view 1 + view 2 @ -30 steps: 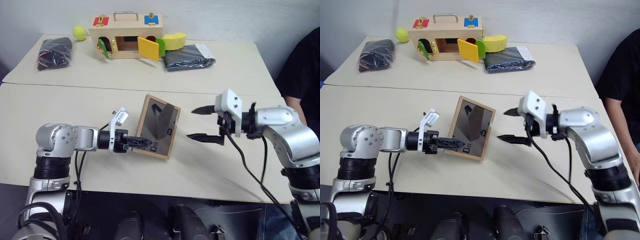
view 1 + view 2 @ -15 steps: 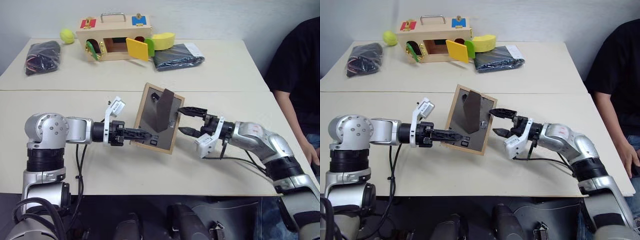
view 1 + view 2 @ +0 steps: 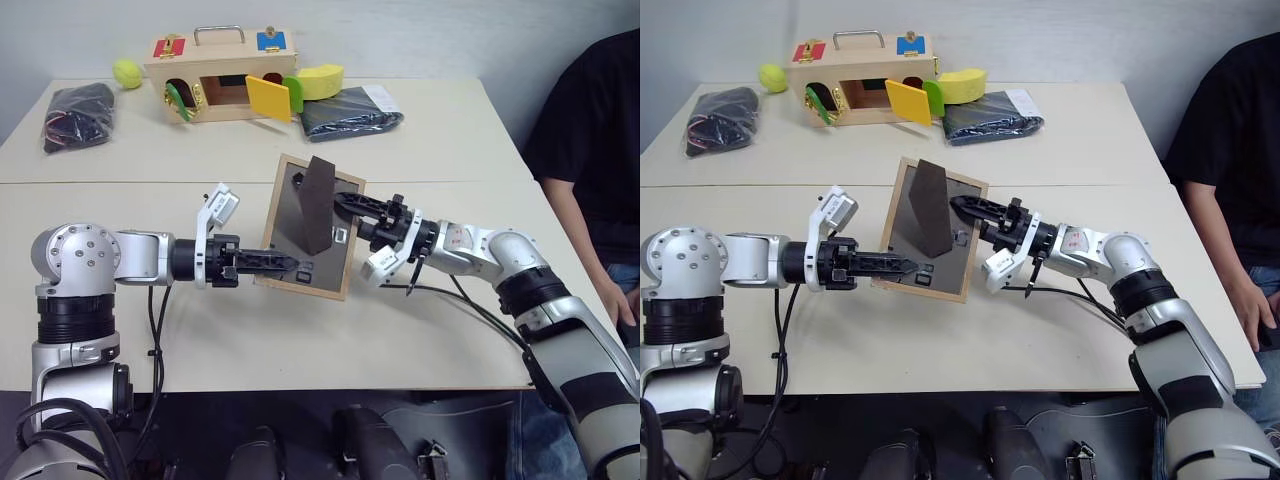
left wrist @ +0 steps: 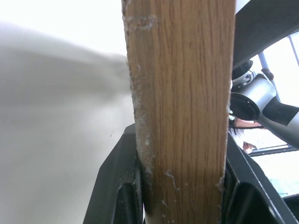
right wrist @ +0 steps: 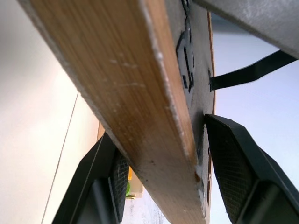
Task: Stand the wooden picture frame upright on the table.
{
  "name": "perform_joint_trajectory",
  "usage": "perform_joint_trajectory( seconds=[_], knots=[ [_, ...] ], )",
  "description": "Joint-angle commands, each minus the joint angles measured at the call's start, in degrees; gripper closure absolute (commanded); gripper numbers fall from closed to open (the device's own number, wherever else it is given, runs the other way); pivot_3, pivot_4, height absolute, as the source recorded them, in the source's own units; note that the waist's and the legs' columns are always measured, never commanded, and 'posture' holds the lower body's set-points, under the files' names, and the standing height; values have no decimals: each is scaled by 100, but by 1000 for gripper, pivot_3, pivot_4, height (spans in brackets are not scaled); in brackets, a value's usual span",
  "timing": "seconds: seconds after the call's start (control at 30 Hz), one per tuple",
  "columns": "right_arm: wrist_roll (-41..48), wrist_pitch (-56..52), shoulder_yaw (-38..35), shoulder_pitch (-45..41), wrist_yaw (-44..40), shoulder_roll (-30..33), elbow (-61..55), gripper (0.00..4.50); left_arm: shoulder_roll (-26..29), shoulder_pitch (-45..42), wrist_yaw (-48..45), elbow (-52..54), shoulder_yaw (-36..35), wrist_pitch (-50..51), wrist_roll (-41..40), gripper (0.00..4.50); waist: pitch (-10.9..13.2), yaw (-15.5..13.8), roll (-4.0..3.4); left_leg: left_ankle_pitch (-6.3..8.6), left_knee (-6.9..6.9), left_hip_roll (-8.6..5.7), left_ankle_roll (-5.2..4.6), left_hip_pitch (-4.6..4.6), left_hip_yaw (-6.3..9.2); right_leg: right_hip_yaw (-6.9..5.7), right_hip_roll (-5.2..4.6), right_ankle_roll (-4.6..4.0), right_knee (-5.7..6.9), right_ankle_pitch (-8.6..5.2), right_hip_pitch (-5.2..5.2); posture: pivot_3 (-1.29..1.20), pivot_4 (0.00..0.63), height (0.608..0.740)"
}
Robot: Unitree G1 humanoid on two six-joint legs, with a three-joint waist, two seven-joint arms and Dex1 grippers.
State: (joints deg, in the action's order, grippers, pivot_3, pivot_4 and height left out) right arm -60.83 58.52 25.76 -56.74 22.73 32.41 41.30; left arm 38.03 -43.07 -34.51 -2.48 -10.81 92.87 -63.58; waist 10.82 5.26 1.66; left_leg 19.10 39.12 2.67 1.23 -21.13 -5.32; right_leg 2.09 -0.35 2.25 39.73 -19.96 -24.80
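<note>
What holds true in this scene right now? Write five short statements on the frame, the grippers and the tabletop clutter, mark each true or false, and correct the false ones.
1. The left gripper is clamped on the edge of the wooden picture frame. True.
2. The frame's portrait side faces the head camera. False: its dark grey back, with the stand folded out, faces it.
3. The frame lies flat on the table. False: it is held up, tilted.
4. The right gripper is at the frame's right edge. True.
5. The yellow-green ball sits inside the wooden box. False: it lies on the table beside the box.
</note>
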Motion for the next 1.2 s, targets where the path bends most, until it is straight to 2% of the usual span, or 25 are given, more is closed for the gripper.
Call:
perform_joint_trajectory(
  seconds=[0.03, 0.1, 0.2, 0.23, 0.27, 0.33, 0.43, 0.5, 0.53, 0.6, 0.67, 0.77, 0.83, 1.0, 1.17, 1.2],
  knots=[
    [370, 81, 19, -241, -99, -47, 163, 2826, 609, 171, -181, 312, -122, -37, -324, 1920, 0, 77, 0, -1, -2, -1, 1, 0, -2, 3, 0, 0, 2, 0, -3, 0, 150, 740],
    [447, 161, 73, -281, -189, -18, 183, 3233, 1074, 359, -383, 497, -344, -37, -391, 1277, 0, 102, 0, -2, -4, 1, 4, -4, 2, -1, 1, -4, 5, -2, -8, 0, 150, 740],
    [569, 283, 98, -305, -332, 32, 192, 3243, 1671, 694, -683, 851, -685, -136, -384, 435, 0, 124, 1, -2, -5, 0, 4, -5, 2, 1, 0, -5, 8, -2, -10, 0, 150, 740],
    [622, 345, 110, -316, -414, 58, 189, 3243, 1922, 883, -812, 989, -1012, -178, -435, 126, 0, 129, 1, -2, -5, 1, 4, -5, 2, 1, 0, -5, 8, -3, -11, 0, 150, 740],
    [659, 395, 118, -318, -468, 87, 185, 3243, 2081, 1016, -891, 1092, -1246, -205, -481, 53, 0, 128, 1, -2, -4, 0, 4, -5, 2, 2, 0, -5, 9, -3, -12, 0, 150, 740],
    [1027, 648, 122, -302, -881, 176, 259, 3243, 2373, 1654, -1313, 1867, -2300, -376, -714, 0, 2, 141, 3, -2, -4, 1, 4, -6, 2, 3, 0, -7, 10, -4, -14, 0, 150, 740],
    [2728, 954, 196, -193, -2354, 109, 634, 3243, 2373, 2529, -1614, 2863, -3148, -1062, -528, 0, 2, 134, 3, -1, -8, -1, 3, -9, 4, 1, -1, -7, 4, -4, -14, 0, 150, 740],
    [5285, 326, 698, 250, -4473, 237, -180, 3243, 2141, 2820, -1385, 3096, -3370, -1381, -436, 0, 3, 97, 5, -1, -7, -1, 2, 7, 8, -2, -1, -7, -5, -4, 10, 0, 150, 740],
    [6119, -15, 784, 412, -5226, 278, -574, 3243, 2050, 2981, -1336, 3211, -3416, -1557, -364, 0, 3, 76, 5, 0, -3, 0, 1, 21, 18, -10, -1, -7, -5, -4, 33, 0, 150, 740],
    [7622, -1425, 661, 754, -6587, 270, -1501, 3243, 1934, 3249, -1327, 3429, -3434, -1857, -258, 0, 3, 13, 5, 2, 3, 0, -4, 21, 29, -15, -3, -3, -2, -2, 42, 0, 150, 740],
    [8676, -2895, 452, 987, -7466, 259, -2165, 3243, 1904, 3431, -1321, 3547, -3425, -2062, -239, 0, 3, -17, 5, 3, 6, 0, -6, 15, 33, -20, -5, -2, -1, -2, 38, 0, 150, 740],
    [9897, -5335, 118, 1162, -7951, 190, -2832, 3243, 1924, 3629, -1264, 3729, -3341, -2443, -76, 0, 3, -56, 5, 6, 5, 2, -9, 9, 42, -28, -8, -3, -3, -1, 36, 0, 150, 740],
    [10241, -6485, -108, 1162, -7951, 41, -2914, 3243, 1955, 3729, -1184, 3805, -3254, -2688, 123, 0, 2, -64, 5, 7, 5, 1, -10, 3, 50, -35, -12, -3, -9, -2, 34, 0, 150, 740],
    [10168, -8143, -473, 1079, -7866, -454, -2457, 3243, 2006, 3723, -1042, 3684, -3056, -3119, 414, 0, 2, -55, 5, 7, 0, 0, -11, -1, 51, -37, -12, -5, -16, -3, 30, 0, 150, 740],
    [9926, -8987, -570, 1125, -8159, -678, -2341, 3243, 2102, 3696, -1038, 3565, -2983, -3281, 426, 0, 3, -45, 5, 8, -5, 0, -13, -14, 50, -37, -12, -5, -23, -3, 19, 0, 150, 740],
    [9839, -9055, -565, 1149, -8220, -692, -2370, 2893, 2122, 3690, -1044, 3545, -2974, -3309, 434, 0, 2, -47, 5, 8, -5, 0, -13, -14, 49, -37, -12, -5, -23, -3, 20, 0, 150, 740]
  ],
)
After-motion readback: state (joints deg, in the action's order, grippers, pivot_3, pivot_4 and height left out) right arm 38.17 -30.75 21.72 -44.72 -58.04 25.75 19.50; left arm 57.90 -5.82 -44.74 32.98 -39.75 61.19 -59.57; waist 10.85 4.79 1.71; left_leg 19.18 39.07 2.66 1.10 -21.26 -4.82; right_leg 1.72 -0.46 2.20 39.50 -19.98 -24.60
